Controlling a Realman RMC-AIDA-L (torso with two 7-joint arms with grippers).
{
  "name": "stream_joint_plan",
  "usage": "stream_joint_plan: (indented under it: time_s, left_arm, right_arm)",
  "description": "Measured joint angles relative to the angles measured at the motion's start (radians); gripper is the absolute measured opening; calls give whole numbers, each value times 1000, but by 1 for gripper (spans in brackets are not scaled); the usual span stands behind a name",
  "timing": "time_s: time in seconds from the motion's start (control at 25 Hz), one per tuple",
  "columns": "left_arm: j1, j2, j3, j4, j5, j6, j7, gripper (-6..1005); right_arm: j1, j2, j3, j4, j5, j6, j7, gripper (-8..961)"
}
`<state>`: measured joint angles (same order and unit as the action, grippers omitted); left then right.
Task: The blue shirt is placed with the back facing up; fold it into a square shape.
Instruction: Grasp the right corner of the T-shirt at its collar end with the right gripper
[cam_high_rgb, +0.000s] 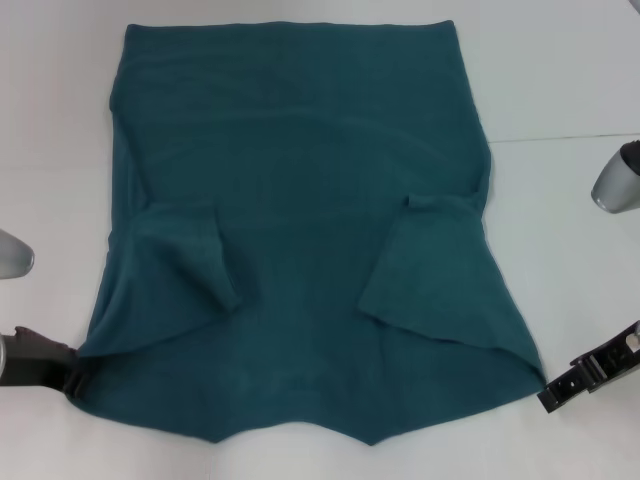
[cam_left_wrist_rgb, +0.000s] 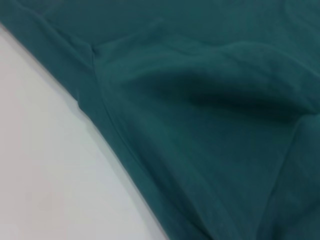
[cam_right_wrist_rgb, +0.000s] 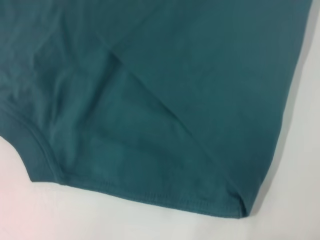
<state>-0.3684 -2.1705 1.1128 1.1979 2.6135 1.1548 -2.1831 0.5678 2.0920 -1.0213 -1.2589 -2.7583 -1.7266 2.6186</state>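
Note:
The blue shirt (cam_high_rgb: 300, 200) lies spread on the white table (cam_high_rgb: 560, 70), with both sleeves folded inward over the body. Its near edge, with the neckline notch, faces me. My left gripper (cam_high_rgb: 66, 380) is low at the shirt's near left corner and touches its edge. My right gripper (cam_high_rgb: 556, 392) is low just outside the near right corner. The left wrist view shows rumpled shirt fabric (cam_left_wrist_rgb: 210, 100) and a hem beside bare table. The right wrist view shows a folded sleeve edge, a hemmed corner of the shirt (cam_right_wrist_rgb: 175, 75) and bare table. Neither wrist view shows any fingers.
Grey arm links stand at the left edge (cam_high_rgb: 12, 255) and the right edge (cam_high_rgb: 618, 180) of the head view. A thin seam line (cam_high_rgb: 570, 137) runs across the table at the right. White table surrounds the shirt on all sides.

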Motion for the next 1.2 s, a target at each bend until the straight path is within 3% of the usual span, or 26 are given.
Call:
stream_joint_plan:
  time_s: [0.48, 0.96, 1.2]
  left_arm:
    - [3, 0, 8, -6, 0, 7, -2, 14]
    - [5, 0, 8, -8, 2, 8, -8, 14]
    - [-1, 0, 8, -8, 3, 8, -9, 14]
  right_arm:
    - [0, 6, -29, 108, 8, 147, 53, 713]
    - [16, 5, -73, 117, 35, 175, 70, 710]
    - [17, 2, -143, 107, 29, 183, 108, 708]
